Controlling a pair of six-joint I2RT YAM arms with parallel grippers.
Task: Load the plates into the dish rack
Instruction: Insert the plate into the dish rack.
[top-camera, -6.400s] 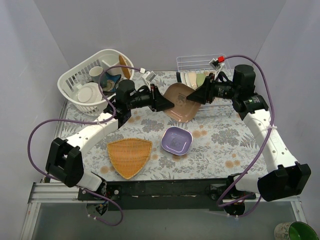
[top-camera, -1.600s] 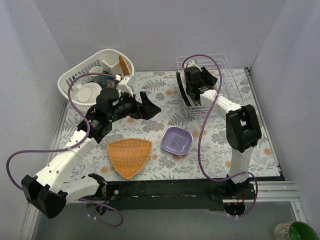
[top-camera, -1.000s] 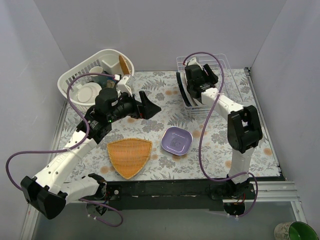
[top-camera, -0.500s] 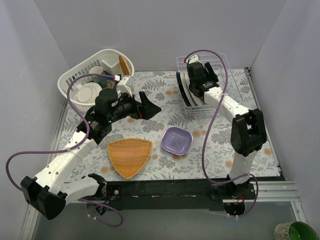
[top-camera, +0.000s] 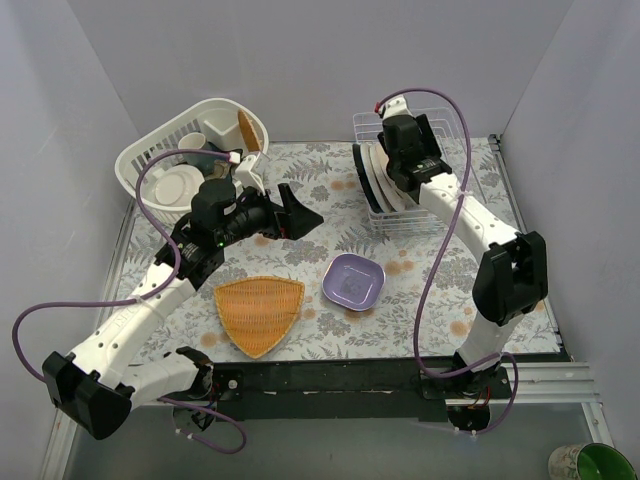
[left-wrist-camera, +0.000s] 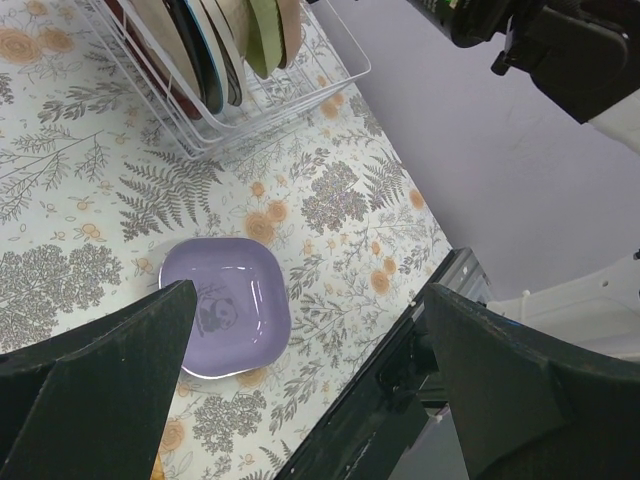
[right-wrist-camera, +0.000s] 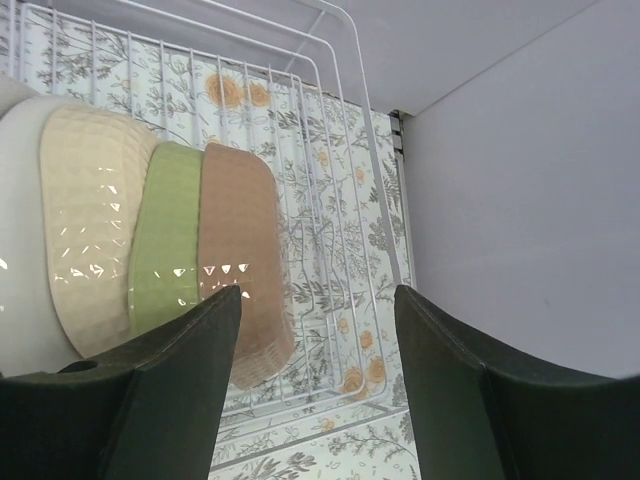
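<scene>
A lilac rounded-square dish (top-camera: 353, 281) lies flat on the floral table, also in the left wrist view (left-wrist-camera: 222, 320). My left gripper (top-camera: 305, 214) hovers open and empty up-left of it (left-wrist-camera: 310, 300). The white wire dish rack (top-camera: 420, 226) stands at the back right (left-wrist-camera: 262, 112). Plates stand on edge in it: a dark one (top-camera: 358, 175), a cream dish (right-wrist-camera: 90, 230), a pale green dish (right-wrist-camera: 165, 240) and a brown dish (right-wrist-camera: 240, 270). My right gripper (top-camera: 402, 178) hangs open above the rack (right-wrist-camera: 335, 190), empty (right-wrist-camera: 318, 295), its left finger next to the brown dish.
A white slotted oval basket (top-camera: 150, 165) with cups and a white plate sits at the back left. An orange woven triangular tray (top-camera: 258, 310) lies at front centre. A black rail (top-camera: 330, 376) marks the near table edge. Walls close in behind and beside the rack.
Over the last second my right arm has risen and shifted back and right over the rack. The brown dish, earlier held above the table, now stands in the rack. The left arm stays still.
</scene>
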